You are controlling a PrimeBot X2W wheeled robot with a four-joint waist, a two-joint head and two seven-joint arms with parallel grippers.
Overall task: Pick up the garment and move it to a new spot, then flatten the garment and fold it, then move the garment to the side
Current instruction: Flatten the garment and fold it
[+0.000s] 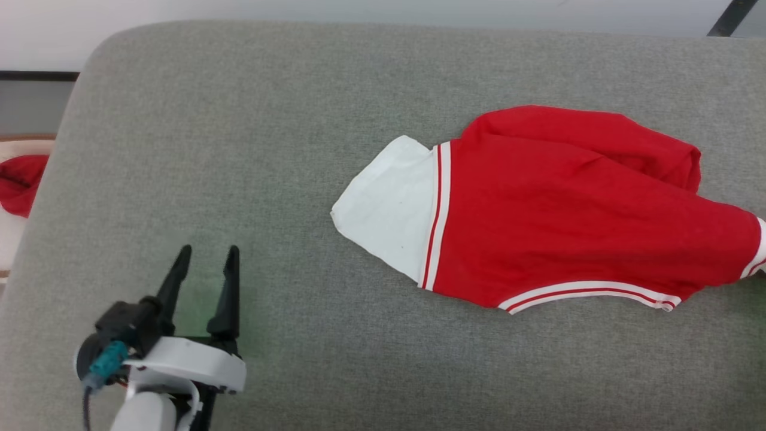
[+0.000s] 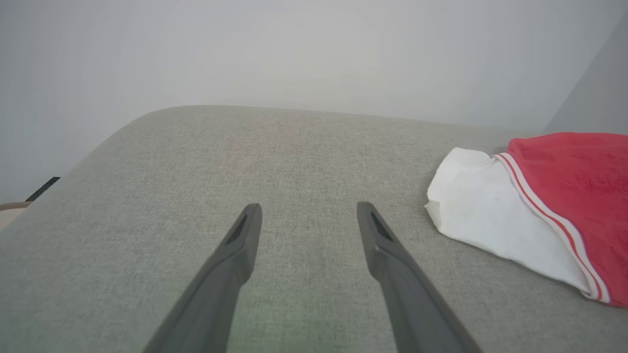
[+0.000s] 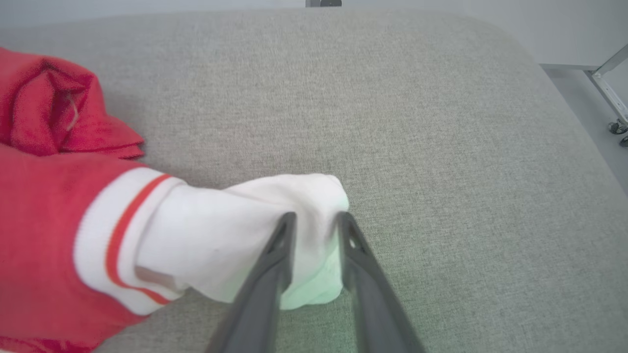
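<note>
Grey cushion (image 1: 239, 149): left gripper (image 1: 209, 250) wide; right gripper (image 3: 316, 218) narrow astride white sleeve (image 3: 221, 235) of garment (image 1: 568, 209) (grip unclear).

No text, brand, number or sign can be read anywhere. What may be a small pale tag (image 3: 72, 112) is seen in a red fold of the garment (image 3: 44, 211), but it is too blurred for any print to be made out.
</note>
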